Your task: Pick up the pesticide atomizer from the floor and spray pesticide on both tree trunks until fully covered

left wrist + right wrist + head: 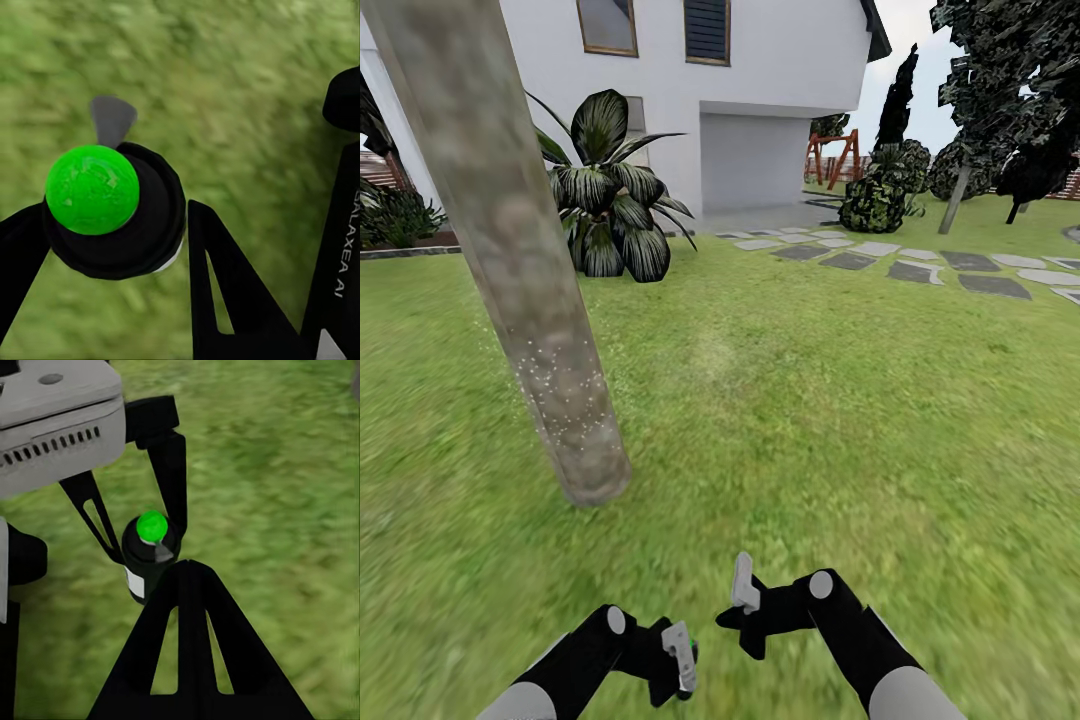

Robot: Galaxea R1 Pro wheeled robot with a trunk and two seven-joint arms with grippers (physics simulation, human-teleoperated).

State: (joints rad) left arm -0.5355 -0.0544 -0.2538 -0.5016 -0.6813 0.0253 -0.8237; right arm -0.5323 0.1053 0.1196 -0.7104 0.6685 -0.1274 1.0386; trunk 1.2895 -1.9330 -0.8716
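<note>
Left gripper (685, 655) is clamping its fingers on the pesticide atomizer (112, 214), green cap up, low over the grass (810, 420). Right gripper (745, 600) is hanging just beside it; its finger spread cannot be told. Ahead on the left, a tree trunk (525, 270) is leaning, white specks (555, 400) dotting its lower bark. Beyond are lying stepping stones (920, 265) and the white house (760, 90).

Both black arms reach forward low in the head view, elbows bent and forearms angled toward each other. The left gripper (678, 655) sits lowest, its black fingers (217, 277) clamped on either side of the pesticide atomizer (112, 210). The right gripper (745, 590) stands just beside and above it, pale wrist housing upright; its finger (191, 652) looks closed, nothing between.
</note>
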